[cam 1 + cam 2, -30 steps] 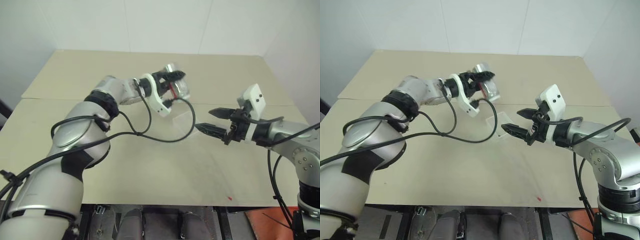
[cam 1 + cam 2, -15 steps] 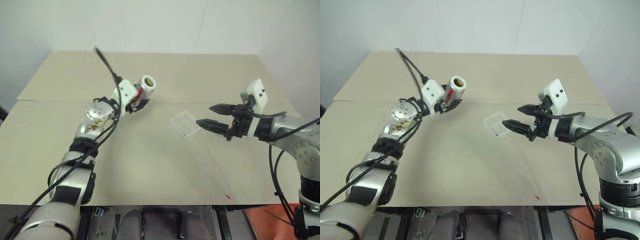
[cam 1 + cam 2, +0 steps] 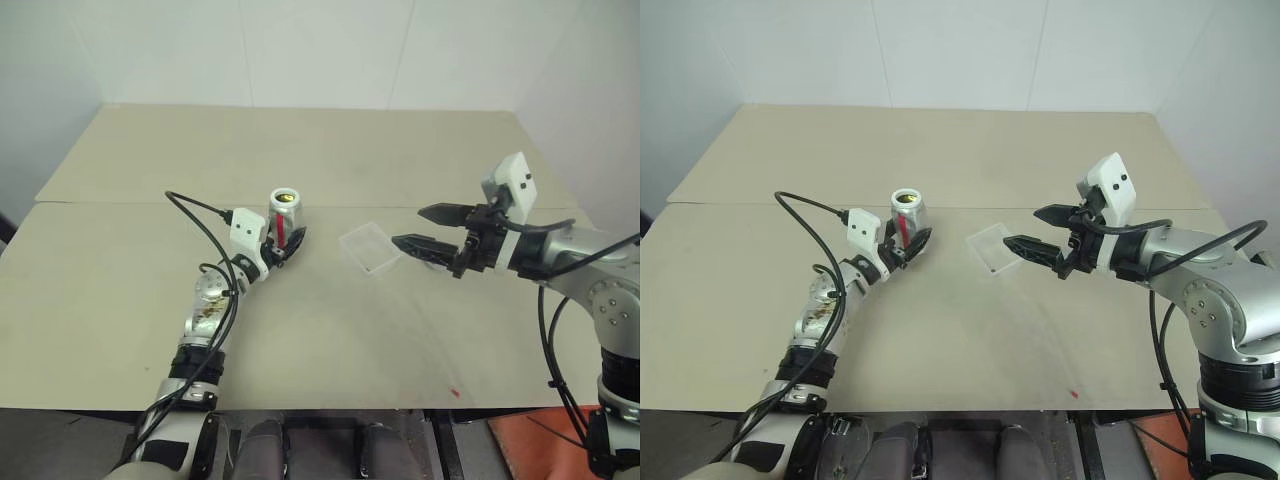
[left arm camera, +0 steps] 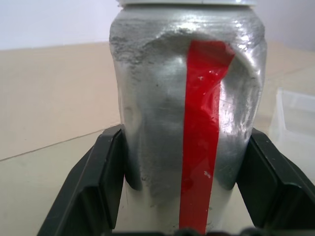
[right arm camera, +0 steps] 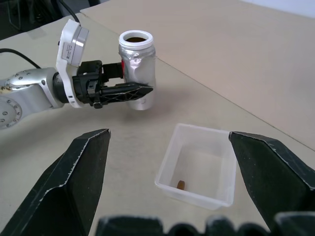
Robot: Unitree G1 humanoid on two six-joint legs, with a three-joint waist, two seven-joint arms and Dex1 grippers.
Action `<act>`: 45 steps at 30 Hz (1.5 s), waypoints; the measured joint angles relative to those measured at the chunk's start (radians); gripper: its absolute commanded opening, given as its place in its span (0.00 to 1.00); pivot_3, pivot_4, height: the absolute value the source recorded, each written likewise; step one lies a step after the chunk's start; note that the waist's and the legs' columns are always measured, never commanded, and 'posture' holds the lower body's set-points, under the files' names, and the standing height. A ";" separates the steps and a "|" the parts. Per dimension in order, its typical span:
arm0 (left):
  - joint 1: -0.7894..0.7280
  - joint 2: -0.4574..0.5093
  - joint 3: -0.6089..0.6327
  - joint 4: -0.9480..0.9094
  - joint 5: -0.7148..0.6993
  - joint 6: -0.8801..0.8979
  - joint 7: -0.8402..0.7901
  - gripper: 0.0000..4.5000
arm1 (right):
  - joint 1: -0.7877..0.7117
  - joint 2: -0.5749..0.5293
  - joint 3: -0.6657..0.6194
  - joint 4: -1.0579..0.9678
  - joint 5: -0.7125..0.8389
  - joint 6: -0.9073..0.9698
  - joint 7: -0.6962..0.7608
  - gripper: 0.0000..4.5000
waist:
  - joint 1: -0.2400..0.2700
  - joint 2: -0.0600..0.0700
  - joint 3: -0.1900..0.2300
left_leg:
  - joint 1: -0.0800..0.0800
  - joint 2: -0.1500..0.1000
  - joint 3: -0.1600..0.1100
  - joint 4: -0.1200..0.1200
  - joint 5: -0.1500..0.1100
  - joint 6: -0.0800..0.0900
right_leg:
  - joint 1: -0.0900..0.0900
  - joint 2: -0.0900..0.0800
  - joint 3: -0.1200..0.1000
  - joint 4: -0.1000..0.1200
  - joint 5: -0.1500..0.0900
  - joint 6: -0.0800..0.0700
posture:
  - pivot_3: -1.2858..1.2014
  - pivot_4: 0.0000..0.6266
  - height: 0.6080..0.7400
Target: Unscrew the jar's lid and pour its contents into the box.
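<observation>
Your left gripper is clamped on the jar, one black finger on each side of its lower body, as the left wrist view confirms. The jar stands upright, its base at or just above the table; contact with the surface cannot be confirmed. Its mouth is uncapped and faces up, with only the shiny gold-brown lining visible inside the white threaded neck. The red stripe runs vertically down the side facing the left wrist camera, and the wall is dented near the shoulder.

Your right gripper hangs above the table to the right of the box, fingers spread wide and holding nothing. Its tips point towards the box and stand near it, apart from it.

The box sits on the table between the two grippers, just beside the jar, not touching it. In the right wrist view, one small brown piece lies on the box floor near its front wall
</observation>
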 measured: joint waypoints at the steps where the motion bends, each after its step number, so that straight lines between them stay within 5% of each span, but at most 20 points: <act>1: 0.001 -0.002 -0.007 0.010 0.010 -0.011 0.003 0.63 | 0.000 0.000 0.000 0.000 0.000 0.000 -0.001 0.99 | 0.000 0.000 0.000 | 0.000 0.000 0.000 0.000 0.000 0.000 | 0.000 0.000 0.000 0.000 0.000 0.000 | 0.52 0.24 1.00; 11: 0.019 -0.014 -0.029 0.119 0.071 -0.155 0.023 0.63 | 0.000 0.011 0.002 -0.003 0.000 0.000 -0.009 0.99 | -0.001 0.000 0.000 | 0.003 0.000 0.001 -0.001 0.000 0.000 | 0.002 0.000 0.001 -0.001 0.000 0.000 | 0.52 0.24 1.00; 16: 0.048 0.002 -0.033 0.117 0.082 -0.144 0.015 0.98 | 0.000 0.013 0.002 -0.012 0.000 0.000 -0.010 1.00 | -0.003 0.001 -0.002 | 0.004 0.000 0.001 -0.002 0.000 0.000 | 0.001 0.000 0.001 -0.001 0.000 0.000 | 0.52 0.24 1.00; 23: 0.117 0.051 -0.036 -0.008 0.082 -0.041 -0.003 0.99 | 0.009 0.019 0.005 -0.022 0.001 0.000 -0.006 1.00 | -0.004 0.001 -0.002 | 0.004 0.000 0.000 -0.003 0.000 0.000 | 0.001 0.000 0.002 -0.001 0.000 0.000 | 0.52 0.24 1.00; 28: 0.264 0.194 -0.045 -0.241 0.015 0.108 -0.151 0.99 | 0.022 0.021 0.007 -0.030 0.002 0.000 -0.002 1.00 | -0.010 0.001 -0.003 | 0.005 0.001 0.000 -0.005 0.000 0.000 | 0.000 0.000 0.003 0.000 0.000 0.000 | 0.52 0.24 1.00; 32: 0.349 0.414 -0.010 -0.389 -0.103 0.204 -0.373 0.99 | 0.042 0.021 0.007 -0.036 0.002 0.000 0.002 1.00 | -0.011 0.001 -0.002 | 0.005 0.002 0.000 -0.005 0.000 0.000 | 0.000 0.000 0.003 -0.002 0.000 -0.001 | 0.52 0.24 1.00; 40: 0.304 0.700 0.157 -0.432 -0.293 0.265 -0.676 0.99 | 0.073 -0.010 0.007 -0.034 -0.009 -0.013 0.032 1.00 | -0.003 0.002 -0.003 | 0.005 0.001 0.002 -0.006 0.000 0.000 | 0.000 0.000 0.002 -0.003 0.000 -0.001 | 0.52 0.24 1.00; 45: 0.214 0.774 0.195 -0.423 -0.341 0.296 -0.761 0.99 | 0.085 -0.051 0.007 -0.014 -0.024 -0.044 0.075 1.00 | -0.003 0.002 -0.003 | 0.005 0.001 0.004 -0.006 0.000 0.001 | 0.000 0.000 0.003 -0.003 0.000 -0.001 | 0.52 0.24 1.00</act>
